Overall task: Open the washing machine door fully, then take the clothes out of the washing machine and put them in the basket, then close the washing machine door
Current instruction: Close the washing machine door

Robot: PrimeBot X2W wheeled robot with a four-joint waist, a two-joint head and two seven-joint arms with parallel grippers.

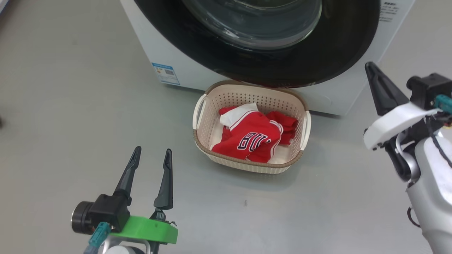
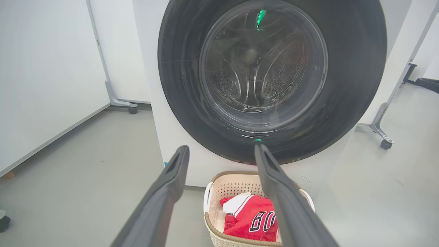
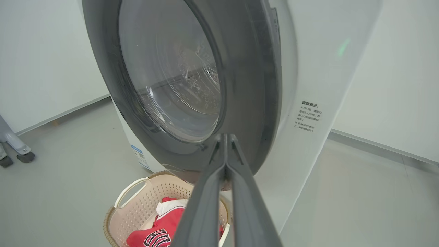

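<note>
Lying crumpled, clothes (image 1: pixel 252 137) cover part of the basket's bottom.

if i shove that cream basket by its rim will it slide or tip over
It would probably slide: the basket looks like thin perforated plastic sitting on a smooth grey floor. Tipping seems unlikely, since it is low and wide. The crumpled red jersey inside likely adds little weight, so expect it to move easily.
</note>
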